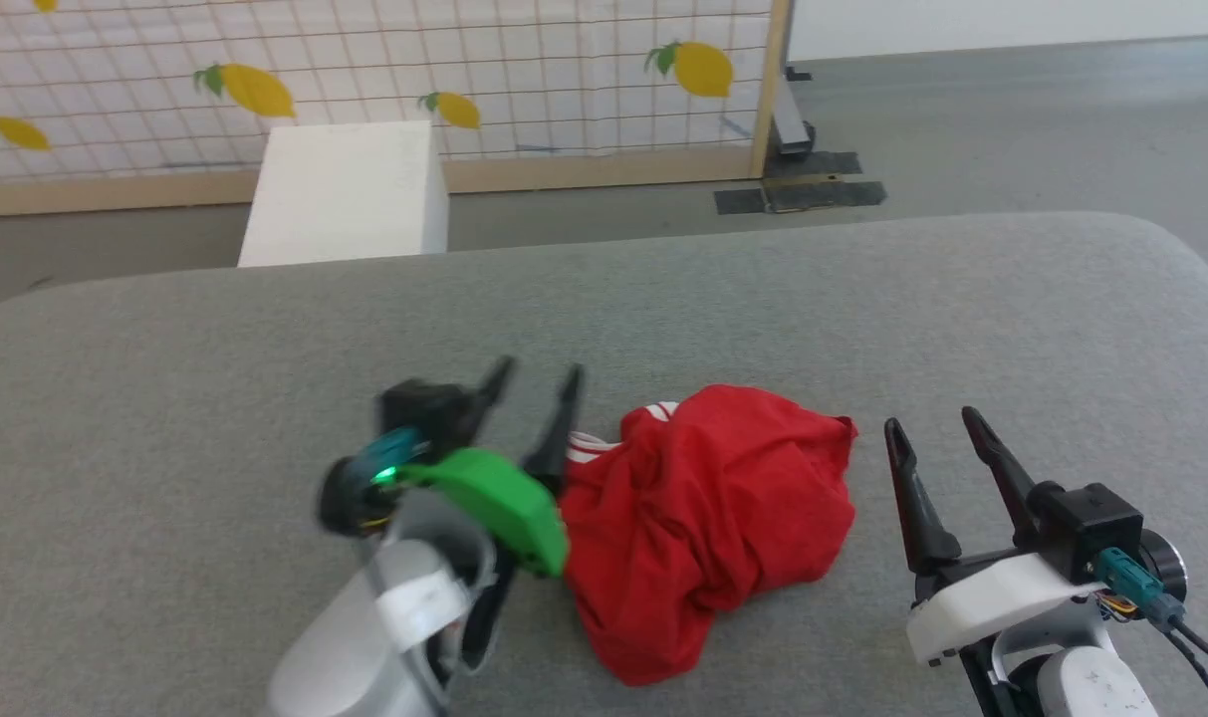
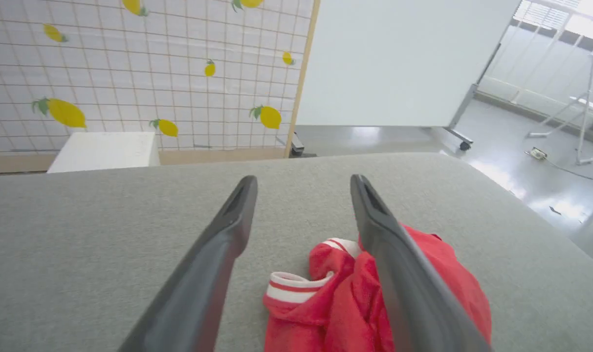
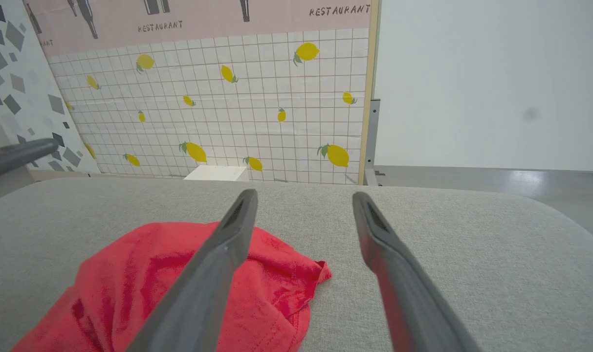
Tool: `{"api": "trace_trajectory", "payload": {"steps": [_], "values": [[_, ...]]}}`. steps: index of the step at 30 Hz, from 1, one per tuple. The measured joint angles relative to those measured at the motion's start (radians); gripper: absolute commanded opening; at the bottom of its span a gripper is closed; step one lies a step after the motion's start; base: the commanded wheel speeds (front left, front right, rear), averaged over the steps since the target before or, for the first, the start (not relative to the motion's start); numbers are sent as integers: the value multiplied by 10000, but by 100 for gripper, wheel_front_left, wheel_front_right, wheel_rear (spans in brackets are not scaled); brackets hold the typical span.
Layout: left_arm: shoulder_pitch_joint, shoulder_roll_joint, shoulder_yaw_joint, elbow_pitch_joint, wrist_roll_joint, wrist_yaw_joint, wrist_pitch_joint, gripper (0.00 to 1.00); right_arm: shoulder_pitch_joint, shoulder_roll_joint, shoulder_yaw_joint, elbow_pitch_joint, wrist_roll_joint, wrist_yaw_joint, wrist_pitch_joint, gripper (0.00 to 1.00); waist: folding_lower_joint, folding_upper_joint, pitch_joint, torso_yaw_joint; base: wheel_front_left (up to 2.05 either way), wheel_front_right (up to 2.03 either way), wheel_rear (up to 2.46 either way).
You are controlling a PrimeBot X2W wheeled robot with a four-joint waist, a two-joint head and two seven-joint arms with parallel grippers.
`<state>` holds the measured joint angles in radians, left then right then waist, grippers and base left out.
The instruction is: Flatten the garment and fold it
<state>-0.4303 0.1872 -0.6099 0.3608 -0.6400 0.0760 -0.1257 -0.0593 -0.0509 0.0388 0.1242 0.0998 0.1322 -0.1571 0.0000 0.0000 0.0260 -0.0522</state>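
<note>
Red T-shirt (image 1: 708, 518) crumpled in heap on grey padded surface (image 1: 862, 299), unflattened. White striped sleeve cuff (image 1: 589, 448) exposed at its left. Left gripper (image 1: 538, 370) just beside cuff, fingers spread, empty. Right gripper (image 1: 932, 420) near opposite side, clear of cloth, spread, empty. I judge only the right is about to go to heap.
</note>
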Motion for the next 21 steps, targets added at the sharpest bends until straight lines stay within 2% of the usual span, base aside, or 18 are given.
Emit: {"api": "trace_trajectory", "payload": {"steps": [2, 4, 6, 8, 11, 14, 21], "values": [[567, 282, 637, -673, 35, 529, -825, 100, -1, 0, -35, -13, 0, 2, 0, 100, 0, 0, 7, 187, 0, 0, 0], [1142, 443, 1283, -1252, 81, 1026, -1187, 100, -2, 2, -96, -25, -4, 0, -2, 100, 0, 0, 17, 356, 0, 0, 0], [1809, 510, 2029, -1829, 207, 1392, -1281, 100, -17, 2, -144, -10, -10, 0, 0, 100, 0, 0, 41, 549, 0, 0, 0], [2359, 433, 2784, -2433, 604, 1507, -1292, 100, -56, 4, -290, 21, -15, 2, 17, 100, 0, 0, 76, 731, 0, 0, 0], [2932, 198, 3622, -3064, 1450, 1407, -1325, 100, -336, -2, -562, 222, -21, 0, 282, 100, 0, 0, 166, 1033, 0, 0, 0], [3329, -276, 4186, -3312, 2184, 1093, -1325, 100, -768, 13, -871, 742, -127, 0, 1127, 100, 0, 0, 297, 1335, 0, 0, 0], [3478, -1087, 5056, -3321, 3114, 263, -1325, 100, -1935, -6, -1457, 2268, -328, 0, 3944, 100, 0, 0, 728, 1999, 0, 0, 0]]}}
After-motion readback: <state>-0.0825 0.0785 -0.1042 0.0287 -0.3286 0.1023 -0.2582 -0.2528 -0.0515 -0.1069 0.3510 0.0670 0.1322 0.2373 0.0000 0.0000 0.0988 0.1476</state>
